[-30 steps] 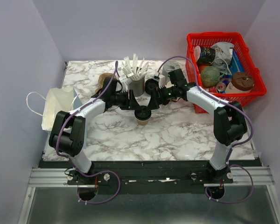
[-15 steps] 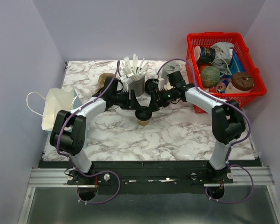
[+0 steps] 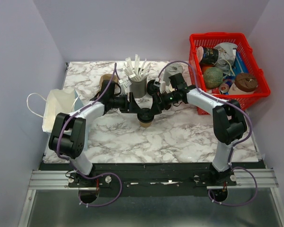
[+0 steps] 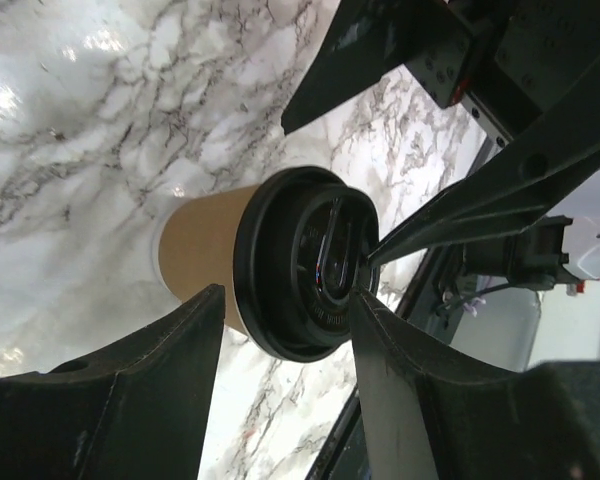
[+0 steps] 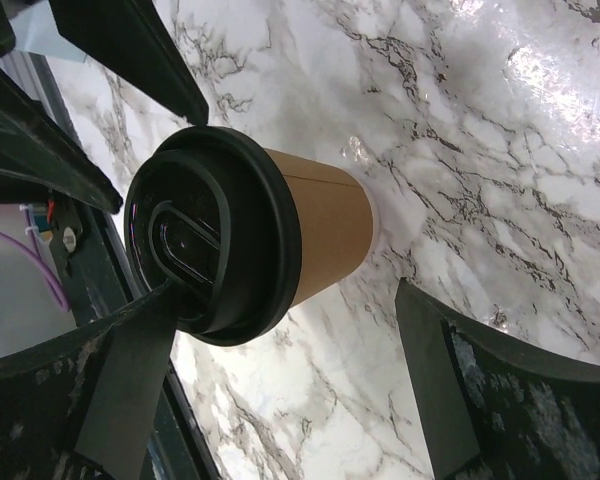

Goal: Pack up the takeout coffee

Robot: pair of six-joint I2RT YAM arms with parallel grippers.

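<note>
- Left gripper (image 4: 286, 300) has its jaws apart, one finger on either side of the black lid (image 4: 300, 265). Whether they press on it I cannot tell.
- Right gripper (image 5: 288, 290) stands wide open. One finger (image 5: 130, 370) lies against the lid's rim, and the other is well clear.
- Upright near the middle of the worktop (image 3: 189, 137) stands the takeout coffee (image 3: 145, 117).
- Both arms bend out at the elbows towards the worktop's side edges. Their forearms angle inward and low, so the wrists meet head-on over the lid.
- A white paper bag (image 3: 57, 109) sits at the left edge, and a red basket (image 3: 194, 61) at the far right corner.
</note>
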